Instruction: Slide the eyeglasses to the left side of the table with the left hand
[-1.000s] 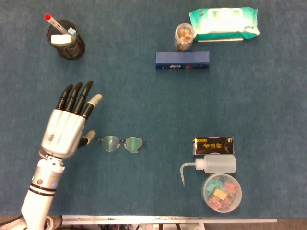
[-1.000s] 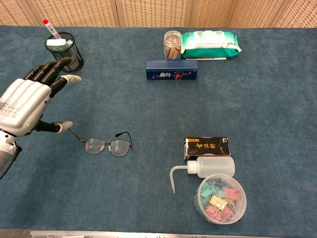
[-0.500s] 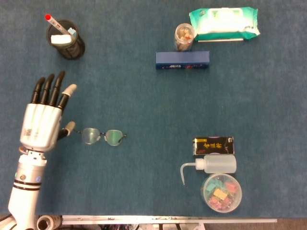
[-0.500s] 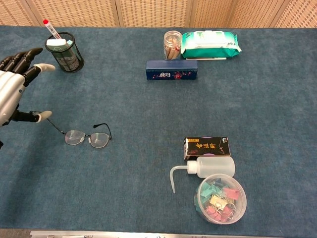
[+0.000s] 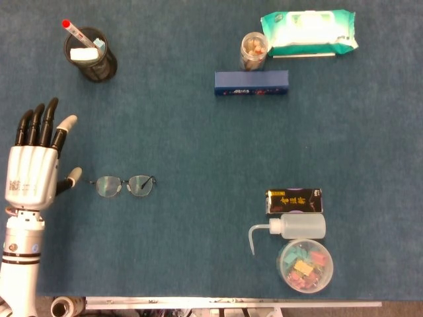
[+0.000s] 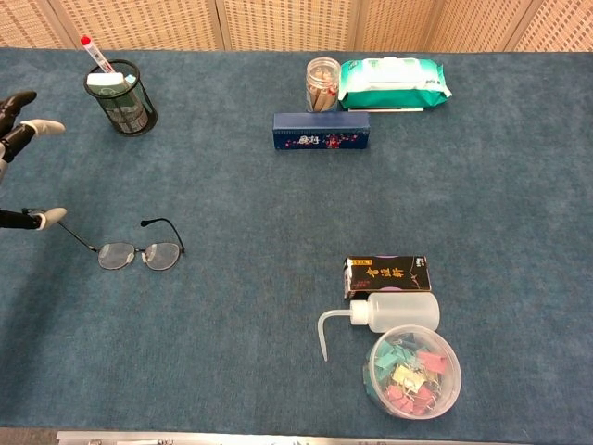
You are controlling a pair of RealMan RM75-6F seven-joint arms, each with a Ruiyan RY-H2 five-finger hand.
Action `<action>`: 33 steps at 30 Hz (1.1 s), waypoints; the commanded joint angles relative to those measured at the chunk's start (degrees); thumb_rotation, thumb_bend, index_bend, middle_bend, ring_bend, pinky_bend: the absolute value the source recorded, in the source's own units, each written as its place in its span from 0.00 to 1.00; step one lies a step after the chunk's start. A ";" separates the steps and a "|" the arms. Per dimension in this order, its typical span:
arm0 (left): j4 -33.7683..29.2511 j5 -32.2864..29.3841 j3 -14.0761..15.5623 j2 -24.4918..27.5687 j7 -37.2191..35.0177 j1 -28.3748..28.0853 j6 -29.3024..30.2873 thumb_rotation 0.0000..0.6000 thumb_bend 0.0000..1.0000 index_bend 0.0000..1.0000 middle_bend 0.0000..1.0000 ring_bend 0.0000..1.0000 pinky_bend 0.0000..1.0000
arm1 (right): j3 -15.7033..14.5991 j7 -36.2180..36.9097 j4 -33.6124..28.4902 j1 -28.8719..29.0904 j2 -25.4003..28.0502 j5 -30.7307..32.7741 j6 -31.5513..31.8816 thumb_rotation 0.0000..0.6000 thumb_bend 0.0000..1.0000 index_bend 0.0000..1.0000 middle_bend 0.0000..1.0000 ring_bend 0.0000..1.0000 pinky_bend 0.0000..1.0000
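Head view: the left hand (image 5: pixel 32 173), white-backed with black fingers, hovers flat and spread near the left edge of the blue carpeted worktop (image 5: pixel 198 152), holding nothing. Its thumb tip sits at the temple end of the thin wire-framed eyeglasses (image 5: pixel 123 185); contact cannot be confirmed. The right hand is not visible.

Chest view: only fingertips of the left hand (image 6: pixel 20 130) show at the frame edge. The eyeglasses (image 6: pixel 137 253) rest lenses down, one temple reaching toward the thumb.

Risk: the thumb may slip off the slender temple, or the carpet pile may snag the frame and twist it. Woven panels back the room.
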 commanded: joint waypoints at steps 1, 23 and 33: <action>-0.47 0.71 0.39 0.01 -0.28 0.08 0.42 1.00 0.12 0.19 0.00 0.00 0.08 | 0.03 -0.04 0.01 0.01 -0.02 0.09 -0.02 1.00 0.00 0.36 0.37 0.27 0.45; -5.39 3.50 2.50 2.79 -5.25 1.13 1.74 1.00 0.12 0.21 0.00 0.01 0.10 | -0.04 -0.03 0.01 0.04 0.00 0.03 -0.08 1.00 0.00 0.36 0.37 0.27 0.45; -9.21 6.13 2.36 5.08 -5.69 2.68 5.99 1.00 0.12 0.21 0.00 0.01 0.10 | -0.09 -0.07 0.00 0.07 -0.06 -0.14 -0.01 1.00 0.00 0.36 0.37 0.27 0.45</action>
